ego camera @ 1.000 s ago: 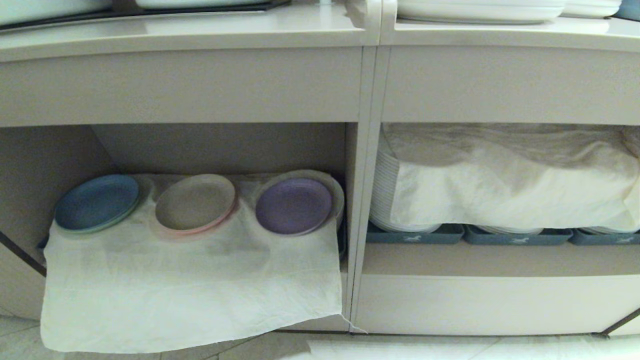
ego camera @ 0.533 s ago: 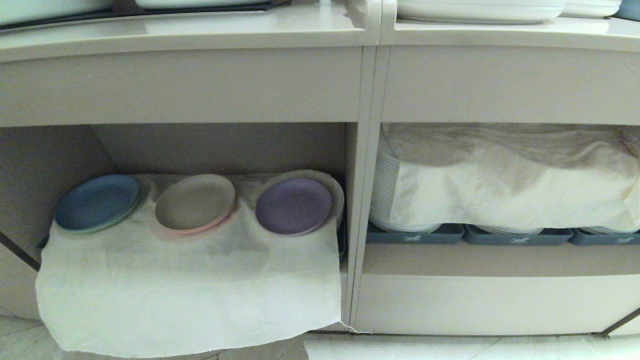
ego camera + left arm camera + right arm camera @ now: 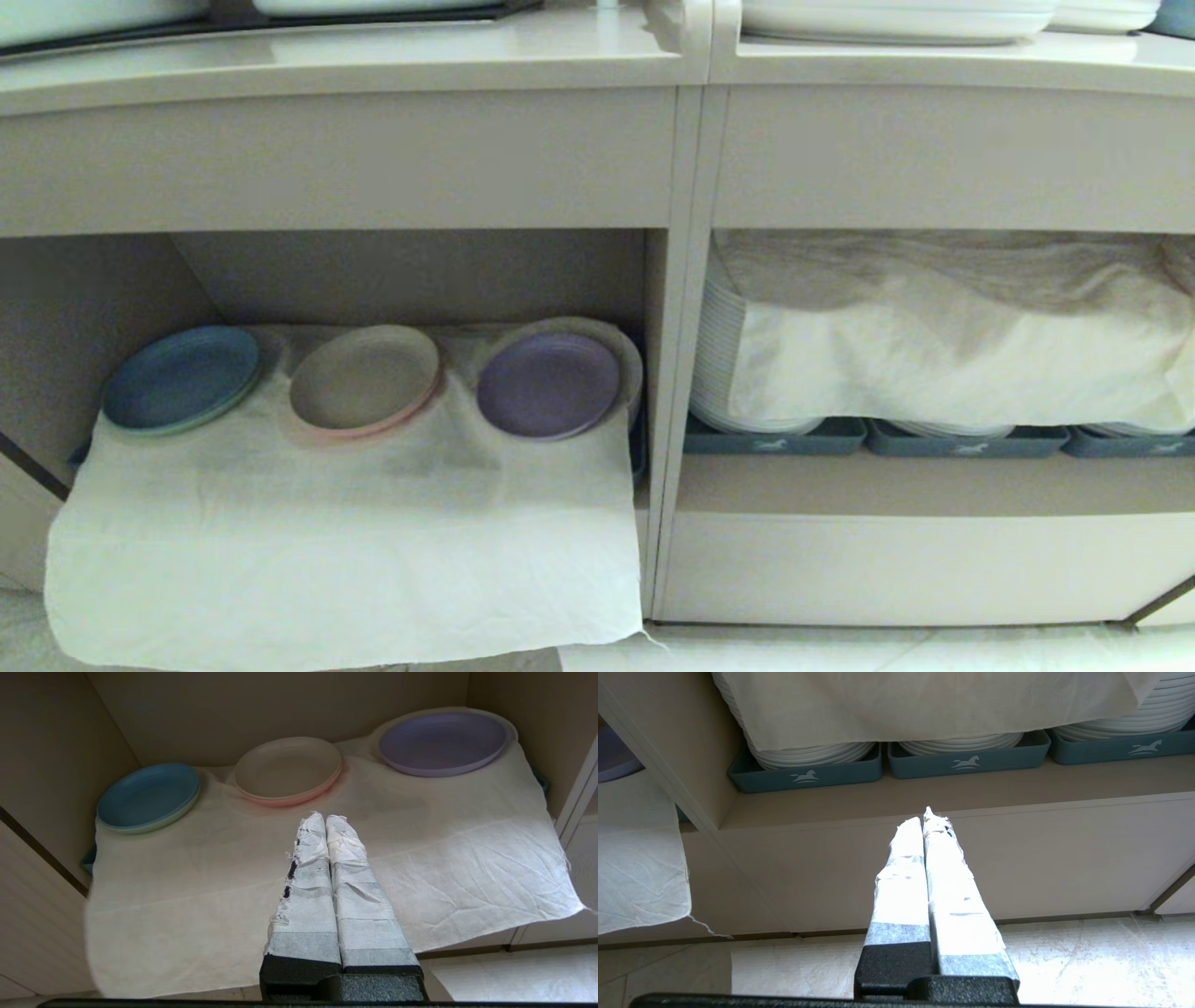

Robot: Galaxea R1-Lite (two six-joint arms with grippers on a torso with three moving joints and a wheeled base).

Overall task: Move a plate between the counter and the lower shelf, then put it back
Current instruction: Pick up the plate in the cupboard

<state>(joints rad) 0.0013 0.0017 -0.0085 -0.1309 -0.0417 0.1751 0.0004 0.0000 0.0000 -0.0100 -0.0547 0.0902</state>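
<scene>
On the lower shelf (image 3: 420,280), the plate (image 3: 548,385) sits on a white cloth (image 3: 345,560), right of a beige plate (image 3: 364,380) and a blue plate (image 3: 180,377). The left gripper (image 3: 325,820) is in front of the cloth, fingers pressed together, holding nothing. The right gripper (image 3: 927,817), fingers together too, points at blue trays (image 3: 966,760) of white plates (image 3: 962,744).

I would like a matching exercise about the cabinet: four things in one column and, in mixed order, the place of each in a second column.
Things
1. lavender plate
2. blue plate
3. beige-pink plate
4. blue-grey trays

Places
A. middle of the white cloth in the lower shelf
B. wider niche, under stacks of white plates
C. robot's-right end of the cloth, beside the divider
D. robot's-left end of the cloth

Pairs: 1-C, 2-D, 3-A, 4-B
</scene>
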